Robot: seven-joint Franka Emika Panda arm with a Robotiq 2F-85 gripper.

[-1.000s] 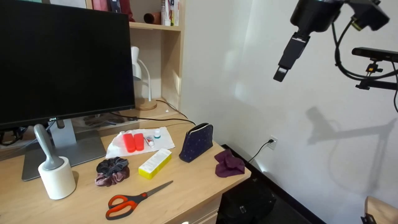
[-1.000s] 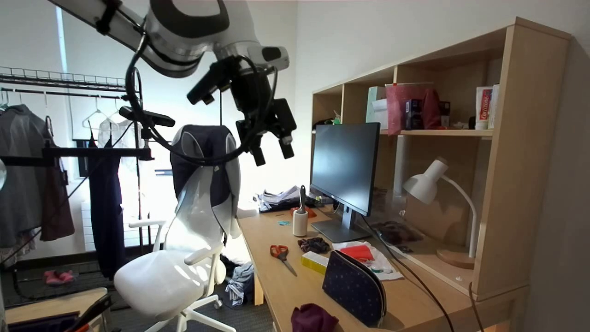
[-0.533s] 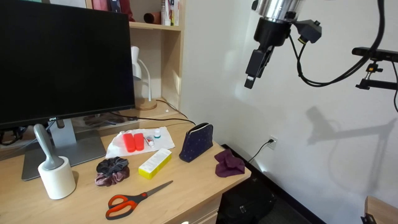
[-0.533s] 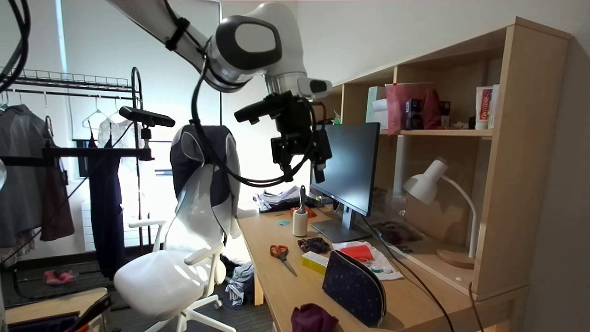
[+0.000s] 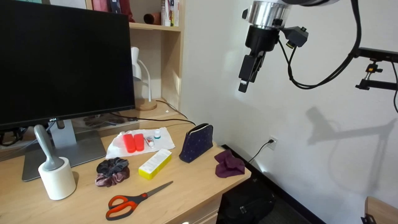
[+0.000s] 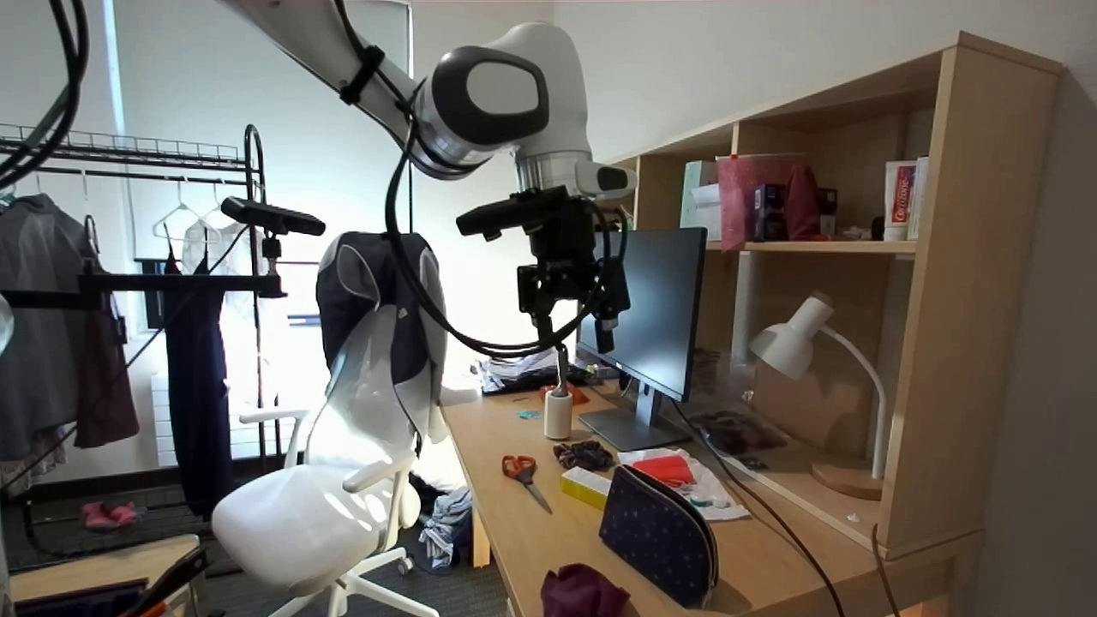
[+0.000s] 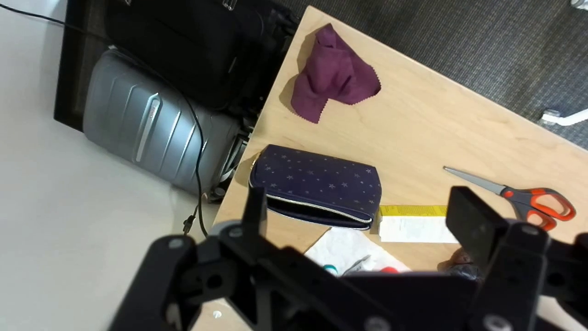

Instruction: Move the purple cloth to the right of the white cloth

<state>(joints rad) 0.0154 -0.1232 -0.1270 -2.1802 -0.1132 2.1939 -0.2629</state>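
Note:
The crumpled purple cloth (image 5: 230, 164) lies near the desk's end corner; it also shows in an exterior view (image 6: 583, 593) and at the top of the wrist view (image 7: 337, 73). The white cloth (image 5: 164, 140) lies flat below the monitor, with two red cases, a small tube and a small bottle on it. It is partly hidden by the gripper in the wrist view (image 7: 342, 246) and by the pouch in an exterior view (image 6: 728, 507). My gripper (image 7: 360, 209) is open and empty, fingers wide apart, high above the desk in both exterior views (image 5: 243, 87) (image 6: 574, 336).
A dark blue star pouch (image 5: 196, 143) stands between the two cloths. A yellow and white box (image 5: 155, 163), scissors (image 5: 138, 200), scrunchies (image 5: 112, 171) and a lint roller (image 5: 56, 177) lie farther along the desk. The monitor (image 5: 65, 62), lamp (image 6: 788, 343) and shelf unit (image 6: 986, 300) rise behind.
The arm has swung toward the desk and come lower, quickly at first and less in the last half second. The gripper stays open. The cloths and desk objects have not moved.

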